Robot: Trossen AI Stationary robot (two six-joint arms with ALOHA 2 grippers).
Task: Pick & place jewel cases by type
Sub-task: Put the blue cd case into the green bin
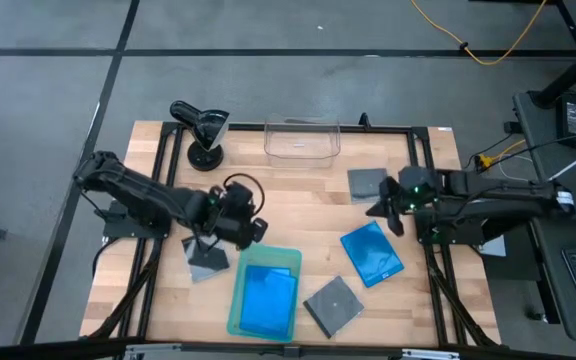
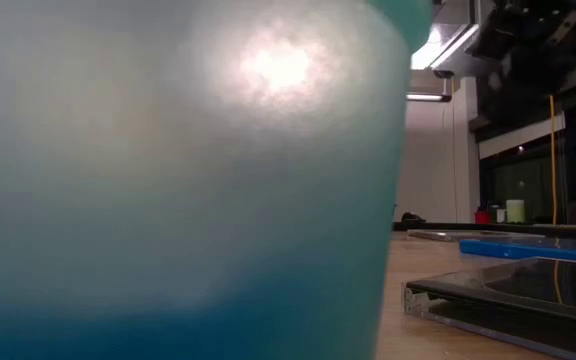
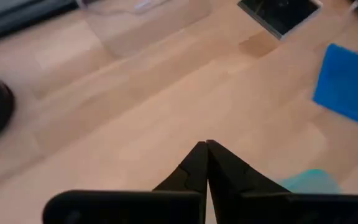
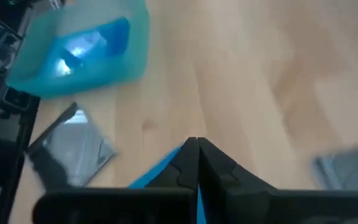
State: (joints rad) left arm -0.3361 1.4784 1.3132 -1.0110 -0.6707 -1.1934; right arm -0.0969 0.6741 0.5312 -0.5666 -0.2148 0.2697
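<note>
Six jewel cases show on the bench. Three are blue: two lie in the pale green tray at the near edge, one on bare wood toward the right side. Three are dark grey: one by the near edge, one near the far right corner, one near the left edge. The left gripper hovers just beside that left case, fingers pressed together, empty. The right gripper, fingers likewise clenched and empty, sits between the far grey case and the loose blue one. A clear bin stands at the far edge.
</note>
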